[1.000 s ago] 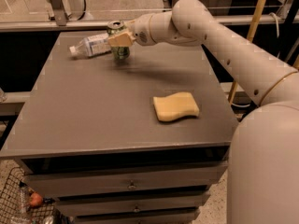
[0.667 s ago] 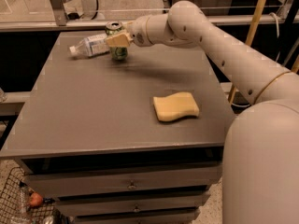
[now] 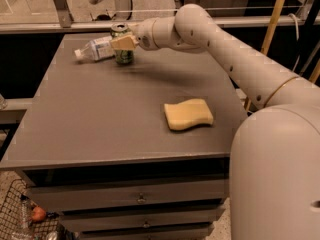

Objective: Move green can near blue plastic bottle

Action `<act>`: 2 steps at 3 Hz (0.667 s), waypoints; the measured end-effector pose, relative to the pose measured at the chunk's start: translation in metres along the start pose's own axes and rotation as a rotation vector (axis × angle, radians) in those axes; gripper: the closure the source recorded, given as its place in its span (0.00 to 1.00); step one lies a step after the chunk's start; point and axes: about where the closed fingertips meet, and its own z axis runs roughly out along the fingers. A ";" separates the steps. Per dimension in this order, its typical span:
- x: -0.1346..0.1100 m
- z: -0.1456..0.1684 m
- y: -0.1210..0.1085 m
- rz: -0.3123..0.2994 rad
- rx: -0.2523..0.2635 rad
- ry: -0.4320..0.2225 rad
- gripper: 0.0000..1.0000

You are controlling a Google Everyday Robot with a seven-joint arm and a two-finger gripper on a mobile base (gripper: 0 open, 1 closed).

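The green can (image 3: pixel 122 57) stands upright on the far left part of the grey table (image 3: pixel 95 119). The blue plastic bottle (image 3: pixel 95 49) lies on its side right beside the can, to its left, white cap pointing left. My gripper (image 3: pixel 123 41) reaches in from the right at the end of the white arm. Its tan finger (image 3: pixel 125 42) lies across the can's upper half, and the gripper is shut on the can. The can's base appears to rest on the table top.
A yellow sponge (image 3: pixel 188 114) lies on the table's right half. A railing (image 3: pixel 60 6) runs behind the table's far edge. Drawers (image 3: pixel 140 199) are below the table top, and a wire basket (image 3: pixel 20 219) stands on the floor at the lower left.
The can and my gripper have moved a little left, closer to the bottle. The arm has shifted to the left.
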 end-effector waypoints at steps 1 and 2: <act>0.000 0.002 0.002 0.000 -0.005 0.000 0.82; 0.000 0.005 0.004 0.001 -0.009 0.000 0.60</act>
